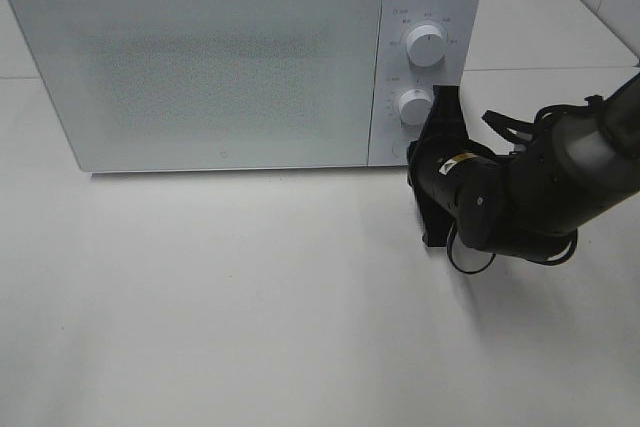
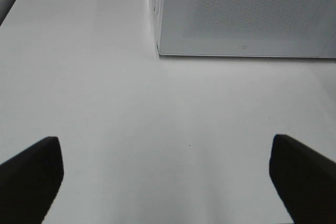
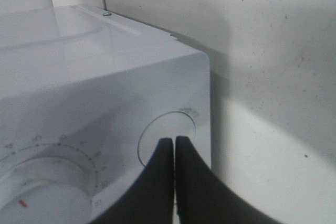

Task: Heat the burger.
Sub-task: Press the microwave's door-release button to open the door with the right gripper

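1. Burger: the high view shows none anywhere. The microwave (image 1: 200, 57) stands at the back of the worktop (image 1: 250, 327) with its frosted door closed, so I cannot tell whether the burger is inside. The right gripper (image 1: 428, 142) is up against the control panel, beside the lower knob (image 1: 413, 107). The left arm is out of this view.
2. Left wrist view: the left gripper (image 2: 168, 182) hangs wide open and empty over bare worktop, well short of the microwave door (image 2: 247, 14). No burger shows here either.
3. Right wrist view: the right gripper (image 3: 174, 142) is closed tight on nothing. Its joined tips point straight at the round button (image 3: 157, 135) next to the dial (image 3: 47, 192), near the panel's outer edge. Whether they touch it or stop just short, I cannot tell.
4. Judgement: the next move turns on that line-up. The button lies dead ahead of the right gripper, so a straight push along its fingers should do, and the right arm is far nearer than the left.
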You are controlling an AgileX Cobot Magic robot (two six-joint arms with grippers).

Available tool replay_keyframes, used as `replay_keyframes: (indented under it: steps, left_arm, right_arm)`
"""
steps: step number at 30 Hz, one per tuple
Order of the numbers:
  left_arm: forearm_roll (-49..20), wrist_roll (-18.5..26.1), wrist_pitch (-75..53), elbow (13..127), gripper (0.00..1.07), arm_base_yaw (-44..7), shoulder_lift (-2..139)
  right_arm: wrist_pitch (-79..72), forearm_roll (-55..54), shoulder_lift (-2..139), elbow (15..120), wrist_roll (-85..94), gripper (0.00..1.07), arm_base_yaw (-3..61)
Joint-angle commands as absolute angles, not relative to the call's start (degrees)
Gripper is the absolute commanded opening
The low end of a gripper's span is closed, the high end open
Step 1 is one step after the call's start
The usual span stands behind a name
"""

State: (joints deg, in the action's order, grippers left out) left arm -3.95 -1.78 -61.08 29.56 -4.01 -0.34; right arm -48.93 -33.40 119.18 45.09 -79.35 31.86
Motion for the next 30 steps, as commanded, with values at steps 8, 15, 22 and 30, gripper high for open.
replay_keyframes:
  steps: [8, 15, 22, 30]
  left_arm:
    - [-4.24, -1.78, -61.19, 29.51, 1.00, -3.61, -1.15]
    - [-4.24, -1.78, -61.19, 29.51, 1.00, -3.61, -1.15]
    - [-4.24, -1.78, -61.19, 29.51, 1.00, -3.61, -1.15]
    - [-4.24, -1.78, -61.19, 29.51, 1.00, -3.61, -1.15]
  right_arm:
    - [-48.93, -32.43, 121.87, 48.99, -79.13, 0.00, 31.05]
    - [-52.02, -32.43, 122.04, 49.39, -79.13, 0.00, 31.05]
    - [-57.01, -31.80, 122.04, 49.39, -78.72, 0.00, 31.05]
    - [-62.45, -31.86, 122.21, 49.39, -78.21, 0.00, 31.05]
